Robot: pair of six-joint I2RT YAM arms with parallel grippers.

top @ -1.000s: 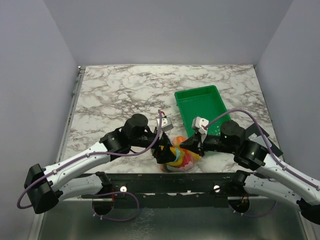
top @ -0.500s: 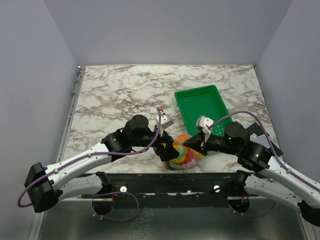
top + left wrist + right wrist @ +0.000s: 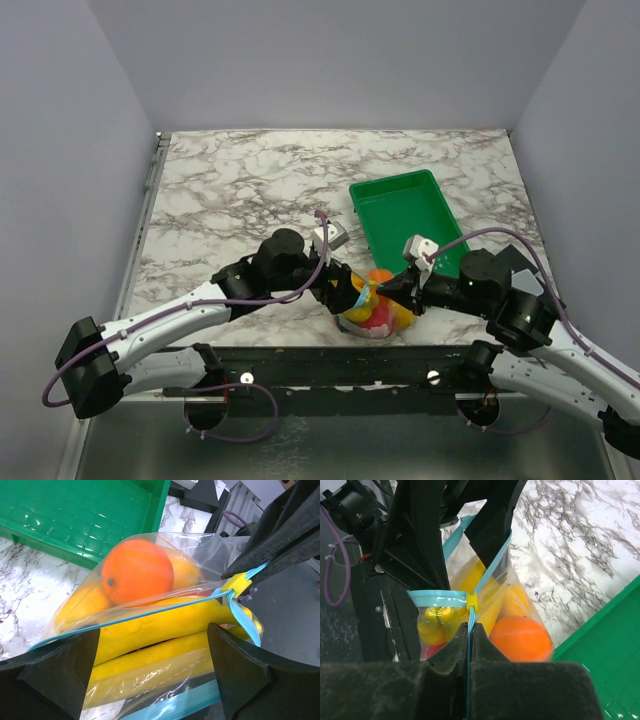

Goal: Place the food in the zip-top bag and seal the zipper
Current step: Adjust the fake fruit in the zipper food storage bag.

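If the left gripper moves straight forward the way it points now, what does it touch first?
Probably the zip-top bag, which sits between the open jaws of the left gripper, at the banana bunch inside.

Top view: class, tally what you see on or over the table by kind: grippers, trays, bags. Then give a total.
Grippers: 2, the left gripper and the right gripper
Trays: 1, the green tray
Bags: 1, the zip-top bag
Total: 4

Marble table (image 3: 250,180) with tray (image 3: 400,215), zip-top bag (image 3: 375,310)
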